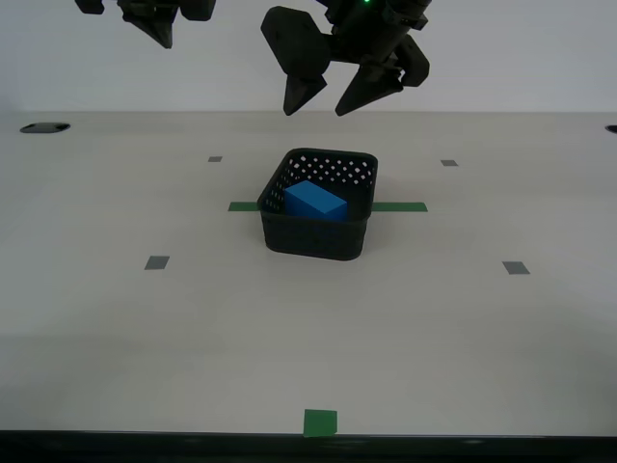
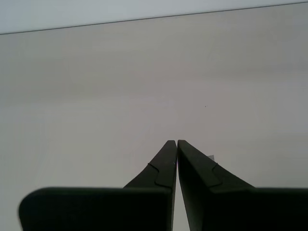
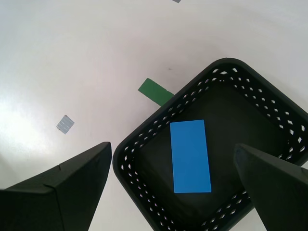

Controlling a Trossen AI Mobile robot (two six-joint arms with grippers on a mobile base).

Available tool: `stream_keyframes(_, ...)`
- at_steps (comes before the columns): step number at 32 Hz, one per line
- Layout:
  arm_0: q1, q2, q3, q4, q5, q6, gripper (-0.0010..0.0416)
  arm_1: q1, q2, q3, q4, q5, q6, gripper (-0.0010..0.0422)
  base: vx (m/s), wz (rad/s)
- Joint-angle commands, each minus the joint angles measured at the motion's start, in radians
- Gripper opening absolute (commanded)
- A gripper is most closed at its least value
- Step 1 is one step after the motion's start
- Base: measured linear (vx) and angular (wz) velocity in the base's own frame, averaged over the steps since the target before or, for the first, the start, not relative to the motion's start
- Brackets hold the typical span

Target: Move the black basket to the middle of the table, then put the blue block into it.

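The black basket (image 1: 313, 236) stands on the table (image 1: 434, 328) near its middle, over a green tape strip (image 1: 397, 206). The blue block (image 1: 315, 201) lies inside it, resting flat on the floor in the first wrist view (image 3: 190, 156), where the basket (image 3: 240, 115) fills the frame's lower half. My first gripper (image 1: 318, 108) hangs open and empty above the basket, its jaws wide apart in its own view (image 3: 172, 149). My second gripper (image 1: 159, 34) is raised at the exterior view's upper left, shut and empty (image 2: 174, 142).
Small grey markers (image 1: 156, 262) (image 1: 516, 267) lie either side of the basket. A green square (image 1: 320, 422) sits at the near edge. A dark round hole (image 1: 44, 127) is at the far left corner.
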Motion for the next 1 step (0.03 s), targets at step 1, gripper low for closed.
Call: stream_keyframes(1, 0.000, 0.000, 0.001, 0.001, -0.001, 0.002, 0.0355, 0.000, 0.000, 0.001, 0.000, 0.000, 0.001, 0.0000, 0.000, 0.000)
